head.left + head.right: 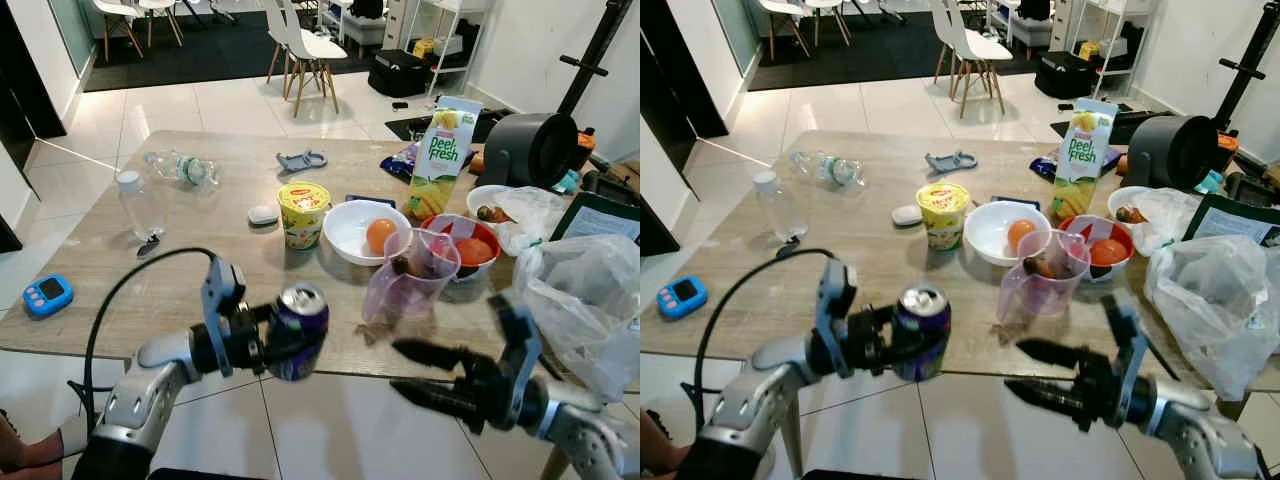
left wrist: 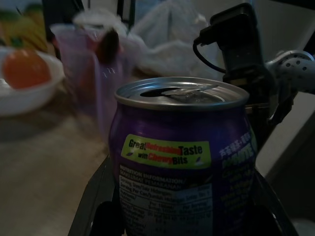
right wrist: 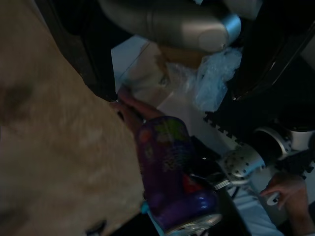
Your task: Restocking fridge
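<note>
Left gripper (image 1: 268, 340) is clamped on a purple drink can (image 1: 298, 332), held upright just off the near edge of the wooden table (image 1: 200, 260), arm bent and reaching in from low left with a black cable looping over the forearm. Can top is open, tab pushed in; label reads "Great Taste". Right gripper (image 1: 418, 372) sits level beside the can, well apart from it, fingers spread wide and pointing toward it, nothing in them; forearm comes in from low right. Beyond the can on the table: a clear pink measuring jug (image 1: 408, 280), a white bowl (image 1: 350, 232) with an orange, a red bowl (image 1: 470, 245), a yellow cup noodle (image 1: 303, 213), a Peel Fresh juice carton (image 1: 443, 155). Plastic bag (image 1: 590, 290) lies beyond the right gripper. In the right wrist view the can (image 3: 172, 172) hangs by the table edge, and a person's hand (image 3: 288, 189) shows, possibly holding something, too dark to say.
</note>
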Tool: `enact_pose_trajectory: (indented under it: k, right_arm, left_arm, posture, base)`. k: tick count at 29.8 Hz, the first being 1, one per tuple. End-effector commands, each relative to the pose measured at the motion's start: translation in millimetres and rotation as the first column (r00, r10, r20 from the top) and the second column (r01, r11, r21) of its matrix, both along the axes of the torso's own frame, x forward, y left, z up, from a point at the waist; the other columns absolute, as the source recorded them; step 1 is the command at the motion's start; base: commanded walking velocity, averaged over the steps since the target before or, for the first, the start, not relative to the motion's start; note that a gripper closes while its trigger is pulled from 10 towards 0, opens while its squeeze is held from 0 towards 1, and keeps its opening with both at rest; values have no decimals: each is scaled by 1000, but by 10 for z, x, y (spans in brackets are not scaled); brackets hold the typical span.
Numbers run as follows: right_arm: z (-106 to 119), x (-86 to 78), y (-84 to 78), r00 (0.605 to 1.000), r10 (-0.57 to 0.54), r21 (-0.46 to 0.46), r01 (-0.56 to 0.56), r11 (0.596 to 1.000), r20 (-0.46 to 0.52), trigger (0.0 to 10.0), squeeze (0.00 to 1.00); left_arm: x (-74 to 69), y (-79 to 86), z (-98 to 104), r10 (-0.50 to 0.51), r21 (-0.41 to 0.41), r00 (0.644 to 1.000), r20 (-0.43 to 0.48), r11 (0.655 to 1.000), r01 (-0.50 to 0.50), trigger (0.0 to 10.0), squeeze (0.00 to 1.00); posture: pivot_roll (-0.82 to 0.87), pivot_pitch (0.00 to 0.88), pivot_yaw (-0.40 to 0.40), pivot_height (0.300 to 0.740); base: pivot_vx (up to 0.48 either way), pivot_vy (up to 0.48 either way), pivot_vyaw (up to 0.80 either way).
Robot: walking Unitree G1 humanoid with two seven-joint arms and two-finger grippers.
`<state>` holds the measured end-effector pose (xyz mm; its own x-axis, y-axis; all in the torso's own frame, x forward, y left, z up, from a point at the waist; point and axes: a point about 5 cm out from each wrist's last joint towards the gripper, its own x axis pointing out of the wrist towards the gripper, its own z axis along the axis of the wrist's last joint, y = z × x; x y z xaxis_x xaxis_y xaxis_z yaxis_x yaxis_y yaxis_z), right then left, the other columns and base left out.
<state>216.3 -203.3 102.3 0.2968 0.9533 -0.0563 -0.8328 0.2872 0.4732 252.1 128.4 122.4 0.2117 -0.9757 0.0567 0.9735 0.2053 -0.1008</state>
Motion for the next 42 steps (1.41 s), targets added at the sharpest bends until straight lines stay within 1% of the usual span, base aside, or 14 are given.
enact_pose_trajectory:
  k: [1,4,5,7,11,18,23,28,30,33,34,37,40,42]
  right_arm:
    - [-105,-51,-36,999,19,-56,-21,998,-31,10000,0]
    - [-171,-85,-59,998,25,-80,-29,996,-56,10000,0]
    - [-242,-159,-107,994,39,-85,-47,995,-98,10000,0]
    - [-269,-211,-152,991,56,-85,-66,994,-122,10000,0]
    - [-322,-252,-191,987,69,-99,-84,992,-148,10000,0]
    - [-577,-352,-257,975,53,-170,-91,981,-217,10000,0]
    - [-592,-359,-259,974,53,-168,-91,982,-218,10000,0]
    - [-791,-383,-366,965,-73,-218,16,976,-254,10000,0]
    - [-810,-385,-378,963,-86,-225,27,974,-256,10000,0]
    - [-962,-385,-466,942,-218,-283,142,948,-257,10000,0]
    - [-962,-385,-466,942,-218,-283,142,948,-257,10000,0]
    - [-1117,-421,-549,901,-343,-351,242,905,-263,10000,0]
    - [-1184,-439,-581,881,-397,-388,282,878,-257,10000,0]
    - [-1273,-477,-627,837,-477,-427,340,838,-268,10000,0]
  left_arm:
    - [-51,-12,-15,-44,34,999,-5,998,44,10000,0]
    - [-80,-33,-31,-67,39,998,-15,997,67,10000,0]
    - [-146,-74,-76,-113,58,993,-36,992,115,10000,0]
    - [-191,-86,-110,-137,73,989,-52,987,141,10000,0]
    - [-228,-97,-157,-156,96,985,-66,982,162,10000,0]
    - [-336,-74,-452,-170,236,979,-116,952,193,10000,0]
    - [-347,-69,-471,-170,241,977,-126,950,196,10000,0]
    - [-365,41,-671,-113,313,981,-157,937,158,10000,0]
    - [-361,50,-681,-106,315,982,-157,937,151,10000,0]
    - [-317,95,-714,-53,320,989,-141,942,96,10000,0]
    - [-317,95,-714,-53,320,989,-141,942,96,10000,0]
    - [-261,105,-703,-19,314,993,-118,948,56,10000,0]
    - [-232,102,-695,-7,311,995,-102,950,38,10000,0]
    - [-202,63,-648,-10,286,997,-80,958,33,10000,0]
  posture:
    - [88,9,8,740]
    - [88,9,7,740]
    - [88,9,11,740]
    - [88,9,11,740]
    - [88,10,11,740]
    - [91,8,13,740]
    - [92,9,13,740]
    - [93,9,15,740]
    - [93,9,15,740]
    - [89,9,15,740]
    - [89,9,15,740]
    - [92,9,12,740]
    - [92,12,11,740]
    - [91,10,12,740]
  base:
    - [0,0,0]
    - [0,0,0]
    - [0,0,0]
    - [0,0,0]
    - [0,0,0]
    - [0,0,0]
    - [0,0,0]
    - [0,0,0]
    - [0,0,0]
    - [0,0,0]
    - [0,0,0]
    - [0,0,0]
    - [0,0,0]
    - [0,0,0]
